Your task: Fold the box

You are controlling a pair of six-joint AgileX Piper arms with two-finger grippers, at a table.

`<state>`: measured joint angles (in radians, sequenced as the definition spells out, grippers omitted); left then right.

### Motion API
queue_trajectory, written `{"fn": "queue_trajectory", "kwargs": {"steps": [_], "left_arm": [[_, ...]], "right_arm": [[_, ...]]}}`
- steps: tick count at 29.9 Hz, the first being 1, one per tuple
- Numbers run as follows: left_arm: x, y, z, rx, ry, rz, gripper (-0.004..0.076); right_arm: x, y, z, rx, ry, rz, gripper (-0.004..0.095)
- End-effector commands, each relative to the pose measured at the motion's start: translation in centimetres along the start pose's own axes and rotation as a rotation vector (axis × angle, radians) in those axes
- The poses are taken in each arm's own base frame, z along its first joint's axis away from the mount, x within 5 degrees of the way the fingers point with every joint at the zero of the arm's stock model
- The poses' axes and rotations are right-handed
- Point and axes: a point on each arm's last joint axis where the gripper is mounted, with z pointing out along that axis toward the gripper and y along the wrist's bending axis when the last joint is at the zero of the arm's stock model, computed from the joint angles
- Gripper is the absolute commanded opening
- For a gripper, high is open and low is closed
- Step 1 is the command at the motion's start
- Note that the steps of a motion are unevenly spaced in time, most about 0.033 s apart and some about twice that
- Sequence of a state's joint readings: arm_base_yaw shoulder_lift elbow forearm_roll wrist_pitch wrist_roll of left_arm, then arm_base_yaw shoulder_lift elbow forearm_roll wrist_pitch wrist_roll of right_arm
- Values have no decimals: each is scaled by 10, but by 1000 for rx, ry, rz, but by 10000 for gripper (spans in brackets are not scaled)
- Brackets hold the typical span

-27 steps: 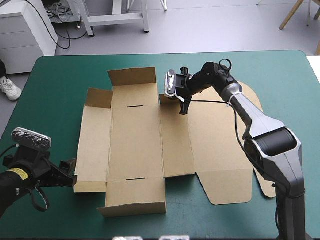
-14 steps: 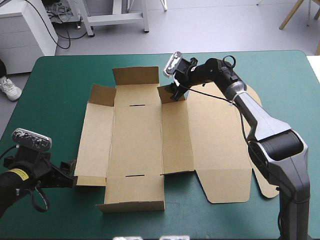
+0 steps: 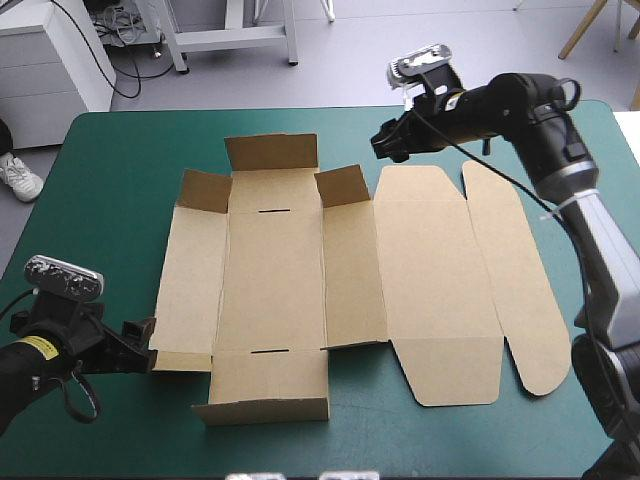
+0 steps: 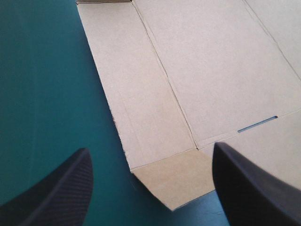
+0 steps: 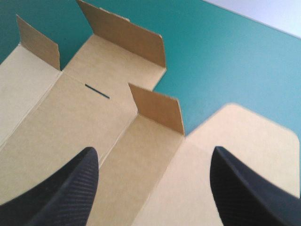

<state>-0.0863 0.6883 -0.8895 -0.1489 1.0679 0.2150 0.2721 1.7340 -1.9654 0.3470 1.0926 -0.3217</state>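
Box (image 3: pixel 300 270) lies mostly flat, middle of table (image 3: pixel 120 160), far flaps (image 3: pixel 270 152) raised. Left gripper (image 3: pixel 138 338) spread at near-left corner. Right gripper (image 3: pixel 388 140) spread, empty, above far edge. Board likely light, stiff, creased: pinch a flap edge.

Box (image 3: pixel 300 270) plain brown w/ two thin dark slots (image 3: pixel 268 212), on teal-green cover (image 3: pixel 120 160); left gripper (image 4: pixel 150 148) & right gripper (image 5: pixel 154 149) fingers black, fine-ribbed.
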Motion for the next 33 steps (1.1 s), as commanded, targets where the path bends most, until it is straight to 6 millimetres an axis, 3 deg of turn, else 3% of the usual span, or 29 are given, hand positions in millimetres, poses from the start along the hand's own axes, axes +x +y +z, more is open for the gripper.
{"fn": "queue_trajectory", "kwargs": {"steps": [1, 7, 11, 18, 21, 26, 33], "left_arm": [[-11, 0, -6, 4, -79, -13, 510], [-11, -1, -6, 5, -73, -13, 510], [-11, 0, -6, 4, -78, -13, 510], [-12, 0, -6, -1, -86, -12, 510], [-12, -1, -6, 11, -84, -18, 510], [-11, -3, -6, 29, -80, -32, 510], [-9, 2, 1, -3, 0, -80, 512]], "right_arm": [[2, 3, -58, 56, -6, 75, 605], [37, 13, -118, 228, -12, 91, 549], [80, 27, -153, 290, -5, 126, 549], [159, 55, -194, 321, -75, 188, 549], [184, 61, -199, 326, -102, 183, 549], [218, 62, -190, 349, -82, 167, 549], [226, 62, -182, 333, -105, 173, 549]]}}
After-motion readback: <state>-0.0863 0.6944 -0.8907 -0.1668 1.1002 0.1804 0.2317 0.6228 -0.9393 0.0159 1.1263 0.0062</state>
